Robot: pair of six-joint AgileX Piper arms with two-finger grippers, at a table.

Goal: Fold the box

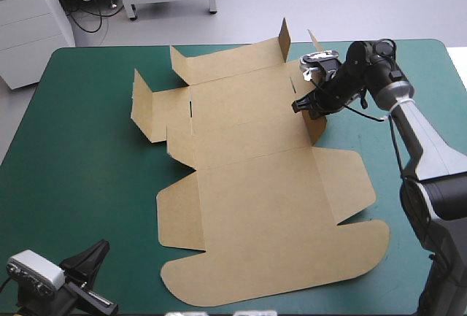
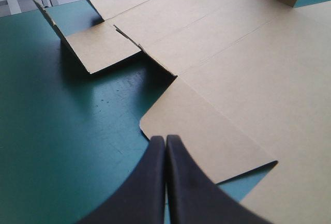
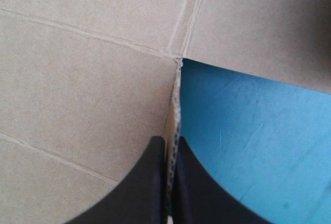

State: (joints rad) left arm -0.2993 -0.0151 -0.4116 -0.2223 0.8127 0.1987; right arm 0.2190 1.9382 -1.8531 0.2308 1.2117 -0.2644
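Lower left, the left hand [image 1: 98,249] rests pressed together, empty. Mid-frame, the brown box [image 1: 255,185] lies mostly flat on the worktop [image 1: 87,126]: light, stiff board, likely best pinched at flap edges. Upper right, the right hand [image 1: 310,106] clamps a raised flap.

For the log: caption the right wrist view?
Fingers of the right gripper shut on a raised flap of the box, teal-green cover beside.

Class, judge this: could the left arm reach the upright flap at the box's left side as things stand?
Probably yes: only bare teal-green cover lies between the left gripper and that flap.
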